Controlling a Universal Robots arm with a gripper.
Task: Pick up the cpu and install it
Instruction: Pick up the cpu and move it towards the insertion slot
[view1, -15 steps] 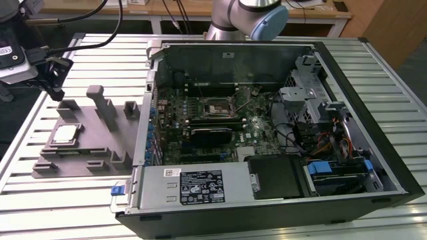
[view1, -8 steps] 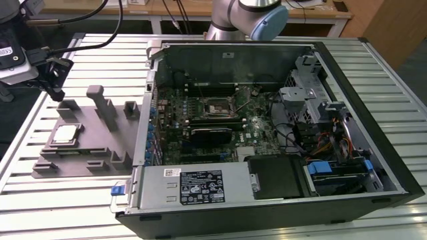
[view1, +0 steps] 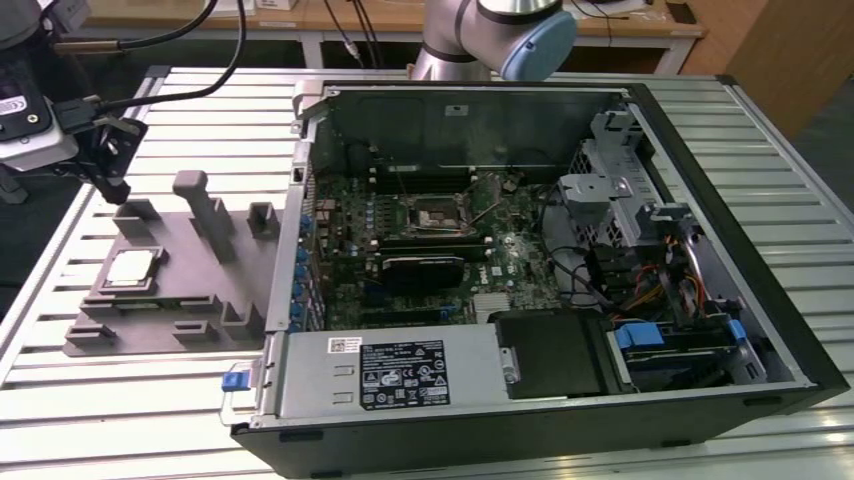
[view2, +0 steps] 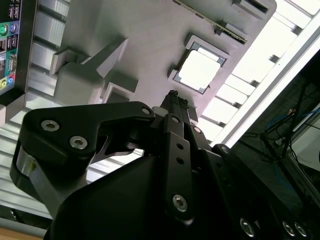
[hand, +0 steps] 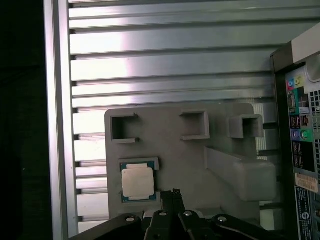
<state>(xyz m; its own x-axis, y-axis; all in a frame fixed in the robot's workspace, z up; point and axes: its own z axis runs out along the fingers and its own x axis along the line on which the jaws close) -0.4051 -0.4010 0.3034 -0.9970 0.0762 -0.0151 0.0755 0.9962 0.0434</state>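
Jaws of the black gripper (view1: 114, 188) stand together at their narrow tips with nothing between them; the closed tips also appear in both wrist views (view2: 172, 95) (hand: 173, 192). In the exterior view the gripper hangs in the air over the far end of a flat grey plastic fixture plate (view1: 174, 305), close above a low grey block on it, and touches nothing.

The cpu (view1: 131, 268), a small flat square chip with a shiny silver-grey metal top and a thin pale rim, lies flat in a shallow square pocket of that plate. It sits on the side of the plate nearest the bench edge at the exterior view's left. It is clear of the gripper, and in the first wrist view its pocket lies just beside the fingertips (hand: 137, 182). The second wrist view shows its bright top beyond the tips (view2: 199, 70).

The fixture plate rests on a ribbed aluminium bench (view1: 120, 410), toward the exterior view's left edge, with upright grey posts and open rectangular slots on its surface. Beside it, toward the exterior view's right, a black open computer case (view1: 747, 200) lies on its side. Inside it is a green motherboard (view1: 387, 250), whose silvery square socket frame (view1: 437, 215) is well apart from the cpu.
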